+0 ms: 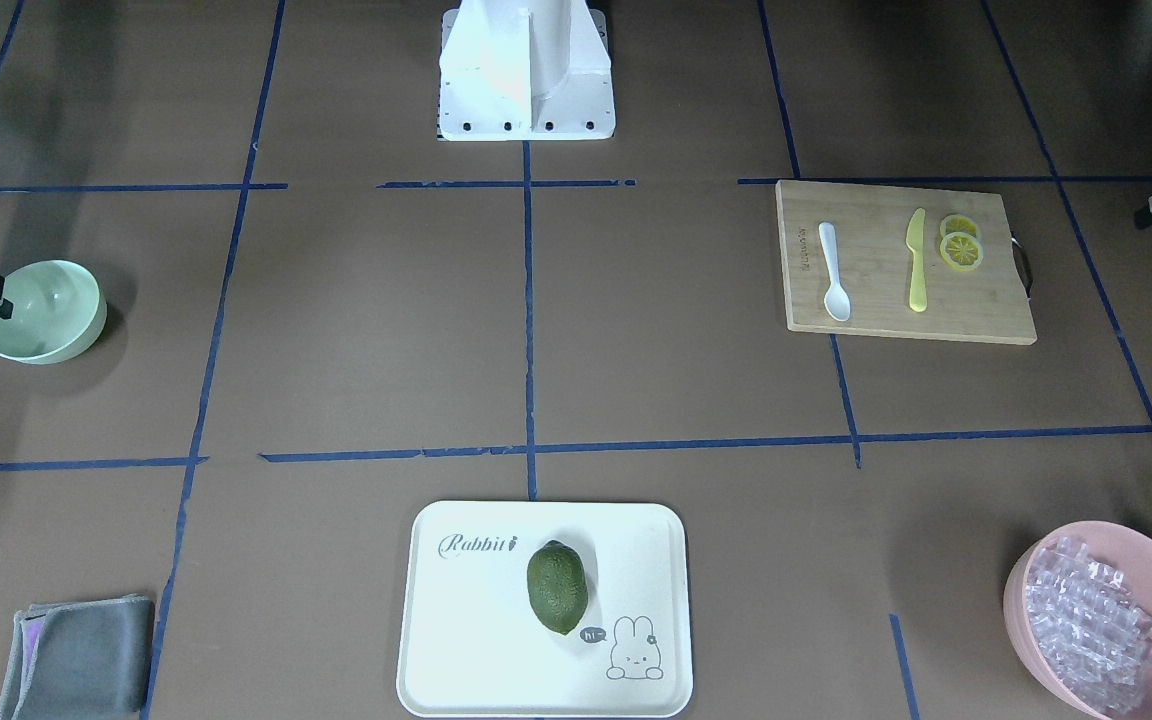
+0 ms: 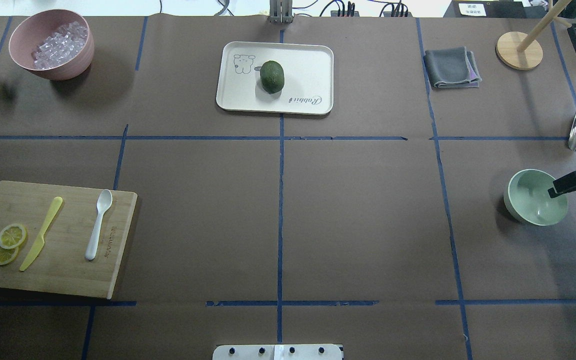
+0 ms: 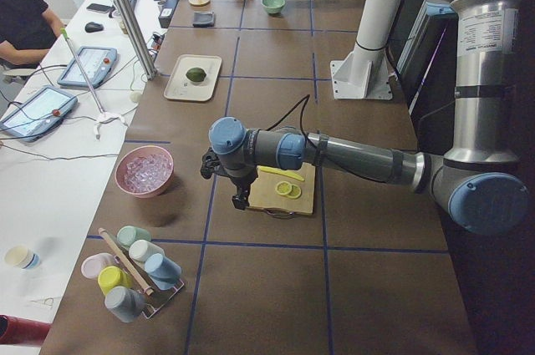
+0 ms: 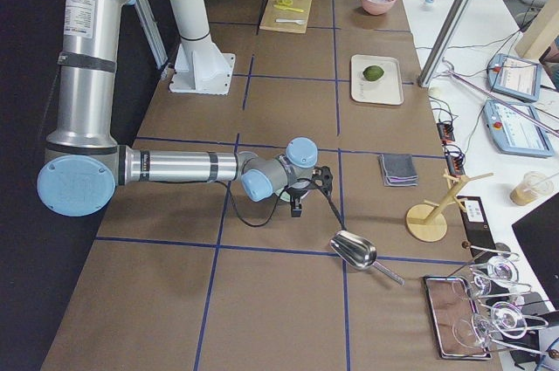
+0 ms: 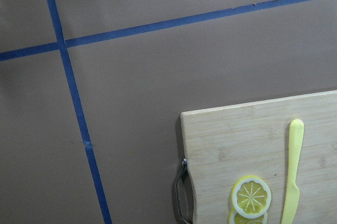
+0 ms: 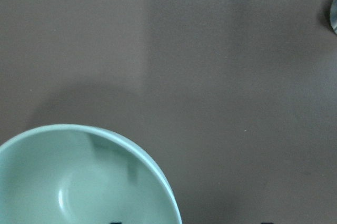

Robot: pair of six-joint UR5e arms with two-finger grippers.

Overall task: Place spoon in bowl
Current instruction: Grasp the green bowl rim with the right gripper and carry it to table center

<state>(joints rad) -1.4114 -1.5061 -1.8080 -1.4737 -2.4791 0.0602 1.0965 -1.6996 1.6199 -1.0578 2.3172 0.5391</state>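
- Plainly, the spoon (image 2: 99, 224) has not been picked up: it lies flat on the cutting board (image 2: 68, 280), well apart from the bowl (image 2: 536, 203).
- From the left fingers (image 3: 242, 195), which hang off the board's outer, handled end, the spoon lies across the board toward the robot's right. It is past the lemon slices (image 2: 8, 242) and the yellow knife (image 2: 42, 234).
- Its long axis runs nearly parallel to the knife, with the handle end toward the robot's base and the scoop pointing away.
- The left arm is much the nearer one, so the pick looks like its job. I judge it needs a sideways shift over the board, then a close across the thin handle.
- I cannot tell whether the left fingers are apart or together, since no view shows both tips clearly.
- The right fingers (image 2: 560, 187) hover over the bowl's rim at the opposite end of the counter (image 2: 358, 225). Two dark tips at the bottom edge of the right wrist view suggest they are spread and hold nothing.
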